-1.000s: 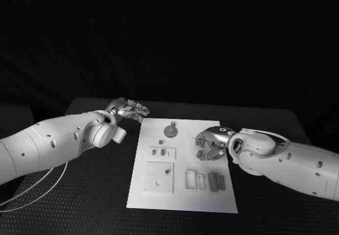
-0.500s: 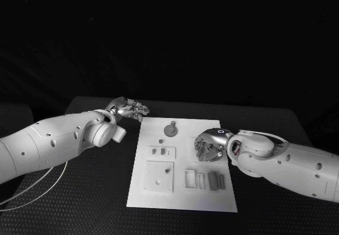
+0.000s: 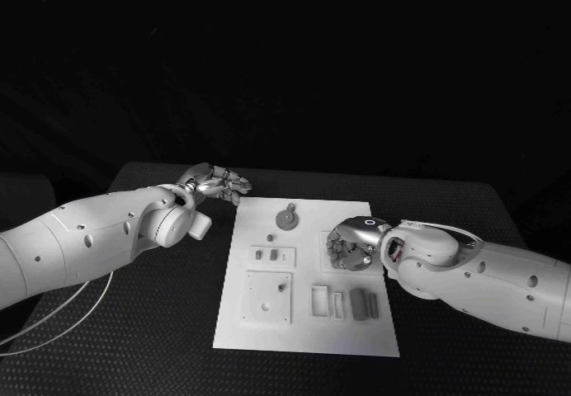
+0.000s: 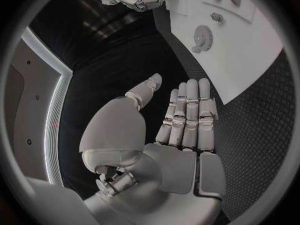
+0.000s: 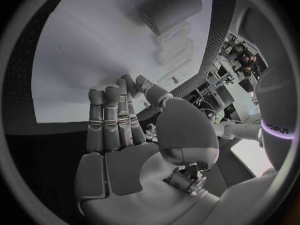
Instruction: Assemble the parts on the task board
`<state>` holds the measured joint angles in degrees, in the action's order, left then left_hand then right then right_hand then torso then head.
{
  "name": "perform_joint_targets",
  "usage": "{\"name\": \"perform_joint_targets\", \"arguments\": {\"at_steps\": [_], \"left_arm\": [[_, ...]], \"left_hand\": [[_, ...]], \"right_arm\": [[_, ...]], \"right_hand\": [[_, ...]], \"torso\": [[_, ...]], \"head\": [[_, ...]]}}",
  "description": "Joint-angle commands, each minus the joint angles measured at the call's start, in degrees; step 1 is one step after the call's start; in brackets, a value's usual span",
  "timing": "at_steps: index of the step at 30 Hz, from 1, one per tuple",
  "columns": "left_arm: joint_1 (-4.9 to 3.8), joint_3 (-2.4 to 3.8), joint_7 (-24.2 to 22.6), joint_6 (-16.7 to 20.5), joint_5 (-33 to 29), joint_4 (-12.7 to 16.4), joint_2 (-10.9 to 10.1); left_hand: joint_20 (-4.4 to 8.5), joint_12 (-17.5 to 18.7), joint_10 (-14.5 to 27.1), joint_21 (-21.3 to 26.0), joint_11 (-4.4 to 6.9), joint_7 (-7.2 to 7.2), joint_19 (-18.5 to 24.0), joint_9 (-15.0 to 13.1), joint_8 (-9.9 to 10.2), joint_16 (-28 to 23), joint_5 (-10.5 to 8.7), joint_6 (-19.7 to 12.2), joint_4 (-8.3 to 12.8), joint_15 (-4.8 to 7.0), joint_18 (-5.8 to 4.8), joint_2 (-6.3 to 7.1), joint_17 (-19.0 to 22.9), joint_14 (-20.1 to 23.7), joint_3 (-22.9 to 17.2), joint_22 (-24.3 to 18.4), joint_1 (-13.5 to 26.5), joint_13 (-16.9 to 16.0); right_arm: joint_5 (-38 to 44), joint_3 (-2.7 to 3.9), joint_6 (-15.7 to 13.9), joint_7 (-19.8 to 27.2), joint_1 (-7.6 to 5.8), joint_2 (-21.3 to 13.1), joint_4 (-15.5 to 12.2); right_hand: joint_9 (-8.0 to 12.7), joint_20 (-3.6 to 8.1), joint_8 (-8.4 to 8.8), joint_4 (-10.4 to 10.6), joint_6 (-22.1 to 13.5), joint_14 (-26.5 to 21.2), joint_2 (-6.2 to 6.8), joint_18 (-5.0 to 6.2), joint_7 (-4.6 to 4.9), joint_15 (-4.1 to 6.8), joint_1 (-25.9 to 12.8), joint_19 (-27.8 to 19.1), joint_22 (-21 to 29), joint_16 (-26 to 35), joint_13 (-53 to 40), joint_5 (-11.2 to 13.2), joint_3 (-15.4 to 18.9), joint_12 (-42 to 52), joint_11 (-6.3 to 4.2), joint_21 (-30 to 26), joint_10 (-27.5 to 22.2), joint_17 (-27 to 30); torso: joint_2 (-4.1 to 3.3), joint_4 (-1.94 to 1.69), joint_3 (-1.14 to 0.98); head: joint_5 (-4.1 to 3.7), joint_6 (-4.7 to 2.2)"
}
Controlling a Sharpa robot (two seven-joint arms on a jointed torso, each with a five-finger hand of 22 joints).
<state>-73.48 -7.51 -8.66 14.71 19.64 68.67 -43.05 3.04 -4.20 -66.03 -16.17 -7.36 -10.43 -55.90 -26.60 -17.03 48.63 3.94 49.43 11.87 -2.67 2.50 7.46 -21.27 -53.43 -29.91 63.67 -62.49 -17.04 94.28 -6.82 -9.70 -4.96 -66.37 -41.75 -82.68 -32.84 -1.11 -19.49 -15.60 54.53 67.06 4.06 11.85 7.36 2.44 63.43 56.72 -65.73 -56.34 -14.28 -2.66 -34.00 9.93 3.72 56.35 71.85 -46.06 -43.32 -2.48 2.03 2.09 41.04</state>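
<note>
The white task board (image 3: 307,330) lies in the middle of the black table. On it I see a grey gear-like disc (image 3: 287,219), small grey pieces (image 3: 272,255), a square plate (image 3: 269,299) and two grey blocks (image 3: 365,304). My right hand (image 3: 351,247) hovers over the board's right middle; in the right wrist view its fingers (image 5: 111,120) are curled in and hold nothing, with the board (image 5: 87,50) and a grey rounded part (image 5: 170,7) beyond them. My left hand (image 3: 217,183) is off the board's far left corner, flat and holding nothing (image 4: 187,115). The gear (image 4: 201,35) also shows in the left wrist view.
Black table surface (image 3: 143,330) surrounds the board on all sides. White raised frames (image 3: 321,301) stand near the board's front, next to the grey blocks. A thin pale cable (image 3: 72,318) hangs under my left arm.
My right hand has shifted slightly toward the board's middle and drawn its fingers in a little. The left hand and the parts have stayed where they were.
</note>
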Motion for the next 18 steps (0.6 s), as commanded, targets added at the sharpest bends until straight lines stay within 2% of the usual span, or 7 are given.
{"name": "perform_joint_targets", "arguments": {"at_steps": [1,4,15,18], "left_arm": [[-0.14,0.04,-0.6,-0.9,-0.3,0.0,0.1],[-0.14,0.04,-0.6,-1.0,-0.3,0.0,0.1],[-0.14,0.04,-0.6,-1.0,-0.3,-0.1,0.1],[-0.14,0.04,-0.6,-1.0,-0.3,-0.1,0.1]], "left_hand": [[-0.4,0.2,0.3,0.3,0.04,0.04,-0.1,0.1,-0.2,-0.2,-0.25,-0.2,-0.4,-0.39,0.67,-0.11,-0.1,0.1,0.0,0.0,0.3,0.0],[-0.4,0.2,0.3,0.3,0.04,0.04,-0.1,0.1,-0.2,-0.2,-0.25,-0.2,-0.4,-0.39,0.67,-0.13,-0.1,0.1,0.0,0.0,0.3,0.0],[-0.39,0.1,0.3,0.3,0.04,0.05,-0.1,0.1,-0.2,-0.3,-0.24,-0.2,-0.4,-0.38,0.68,-0.17,-0.1,0.1,0.1,0.0,0.4,0.0],[-0.39,0.1,0.3,0.3,0.04,0.05,-0.1,0.1,-0.2,-0.3,-0.23,-0.2,-0.4,-0.38,0.68,-0.17,-0.1,0.1,0.1,0.0,0.4,0.0]], "right_arm": [[1.3,-0.01,-1.9,0.3,0.12,0.3,-0.3],[1.9,-0.01,-1.9,-0.2,0.12,0.3,-0.2],[2.4,0.04,-2.9,-0.6,0.11,-0.4,-0.7],[1.9,0.31,-2.8,-0.6,0.0,-0.8,-1.2]], "right_hand": [[-0.1,-0.01,-0.38,-0.3,0.9,0.4,-1.46,3.15,-0.2,0.31,-0.5,0.6,-0.1,0.0,-0.2,0.0,0.1,0.5,-0.22,0.4,0.8,0.0],[-0.2,0.29,-0.68,-0.9,1.8,1.1,-2.11,3.15,-0.7,0.72,-0.6,1.1,-0.2,-0.2,-0.5,-0.1,0.3,0.8,-0.63,0.8,1.5,-0.1],[-0.4,0.71,-0.9,-1.1,2.6,1.5,-2.23,3.15,-1.08,1.07,0.2,1.5,-0.3,-0.2,-1.0,-0.1,0.3,1.1,-0.96,1.1,2.1,-0.2],[-0.4,0.78,-0.93,-1.1,2.7,1.7,-2.22,3.15,-1.14,1.12,0.3,1.6,-0.3,-0.2,-1.1,-0.1,0.4,1.1,-1.01,1.1,2.2,-0.3]], "torso": [[0.0,0.0,-0.01],[0.01,-0.01,0.0],[0.04,0.01,0.01],[0.02,0.04,-0.02]], "head": [[0.02,0.1],[0.02,0.1],[0.14,0.18],[0.22,0.18]]}}
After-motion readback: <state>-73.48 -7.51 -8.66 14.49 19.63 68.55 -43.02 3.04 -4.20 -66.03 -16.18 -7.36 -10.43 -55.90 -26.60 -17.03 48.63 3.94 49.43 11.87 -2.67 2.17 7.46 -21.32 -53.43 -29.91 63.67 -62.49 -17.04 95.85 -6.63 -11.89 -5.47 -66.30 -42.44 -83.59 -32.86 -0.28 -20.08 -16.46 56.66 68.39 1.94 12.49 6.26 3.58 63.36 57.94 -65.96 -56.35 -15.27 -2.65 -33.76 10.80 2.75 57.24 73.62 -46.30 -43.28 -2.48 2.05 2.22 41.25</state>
